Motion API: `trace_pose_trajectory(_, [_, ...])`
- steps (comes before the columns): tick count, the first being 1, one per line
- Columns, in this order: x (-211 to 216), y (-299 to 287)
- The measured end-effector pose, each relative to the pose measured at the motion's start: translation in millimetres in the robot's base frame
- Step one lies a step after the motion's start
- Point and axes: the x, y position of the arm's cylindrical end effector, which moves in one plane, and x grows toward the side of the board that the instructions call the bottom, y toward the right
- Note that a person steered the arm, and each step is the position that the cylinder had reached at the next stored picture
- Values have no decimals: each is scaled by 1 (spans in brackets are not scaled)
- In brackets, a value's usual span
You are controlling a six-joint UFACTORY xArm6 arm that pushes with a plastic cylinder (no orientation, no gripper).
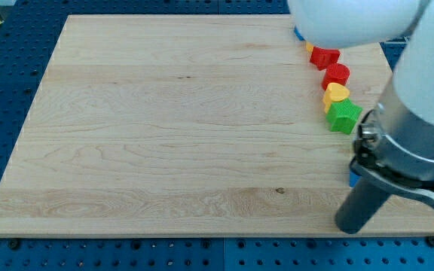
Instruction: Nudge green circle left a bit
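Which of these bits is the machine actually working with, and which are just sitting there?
In the job: green block, the only green one showing; my tip, apart from it, nearer the view's bottom.
Lying about: red star-like block, red round block, yellow heart, blue block partly behind the arm.

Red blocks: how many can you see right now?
2: a red block near the board's top right, and a red block just below it. The arm may hide others.
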Motion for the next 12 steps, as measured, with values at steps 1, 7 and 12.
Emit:
trace_pose_trajectory(1, [-11,53])
trace_pose_trajectory(7, [-111,84])
trace_pose_trajectory(12, [-111,67])
